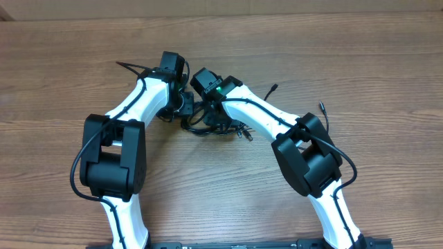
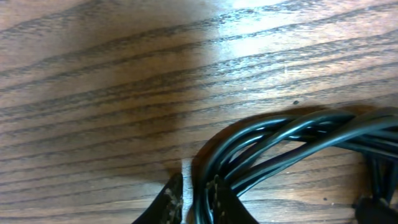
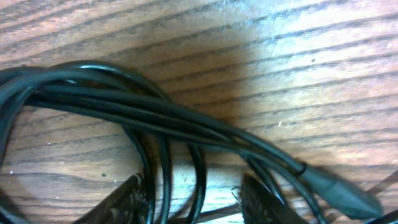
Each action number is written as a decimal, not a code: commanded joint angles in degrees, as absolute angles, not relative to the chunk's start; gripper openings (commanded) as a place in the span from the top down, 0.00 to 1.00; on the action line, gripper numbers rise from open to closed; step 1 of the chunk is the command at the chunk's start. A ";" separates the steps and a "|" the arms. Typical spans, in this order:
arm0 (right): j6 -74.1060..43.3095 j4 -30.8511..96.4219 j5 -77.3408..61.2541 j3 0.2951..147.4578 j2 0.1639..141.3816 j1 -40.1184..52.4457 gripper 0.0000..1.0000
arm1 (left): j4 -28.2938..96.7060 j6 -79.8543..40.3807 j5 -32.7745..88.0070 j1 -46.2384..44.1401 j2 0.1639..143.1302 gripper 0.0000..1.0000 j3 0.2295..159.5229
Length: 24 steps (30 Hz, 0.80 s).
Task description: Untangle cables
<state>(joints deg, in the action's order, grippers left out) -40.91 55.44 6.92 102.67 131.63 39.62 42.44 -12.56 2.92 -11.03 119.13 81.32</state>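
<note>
The cables (image 1: 208, 127) lie as a black tangle on the wooden table between my two arms. In the left wrist view a twisted bundle of cables (image 2: 280, 137) curves down to my left gripper (image 2: 194, 200). Its jaws stand a narrow gap apart; one strand runs along the right finger (image 2: 217, 199), with a sliver of wood showing beside it. In the right wrist view the cables (image 3: 155, 112) loop across, and three strands pass between the wide-apart fingers of my right gripper (image 3: 196, 200). A plug end (image 3: 339, 190) lies to the right. Overhead, left gripper (image 1: 183, 104) and right gripper (image 1: 216, 114) sit close together over the tangle.
Loose cable ends trail outward: one toward the back left (image 1: 126, 66), two plug tips at the right (image 1: 273, 88) (image 1: 322, 106), and a silver-tipped plug (image 1: 246, 135) beside the tangle. Wooden table (image 1: 360, 55) all round. Both arm bases stand at the front edge.
</note>
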 commanded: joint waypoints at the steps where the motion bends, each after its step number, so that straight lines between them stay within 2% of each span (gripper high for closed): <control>1: -42.26 55.66 9.23 99.79 133.86 38.54 0.51 | 43.16 -12.93 -10.74 -7.84 125.36 0.82 77.73; 15: -43.75 55.07 10.41 99.70 133.99 36.60 0.51 | 45.43 -15.59 -10.48 -1.02 125.36 0.79 77.71; 24: -43.70 54.89 6.33 99.70 134.96 33.65 0.51 | 47.22 -20.01 -10.48 2.39 125.36 0.78 77.71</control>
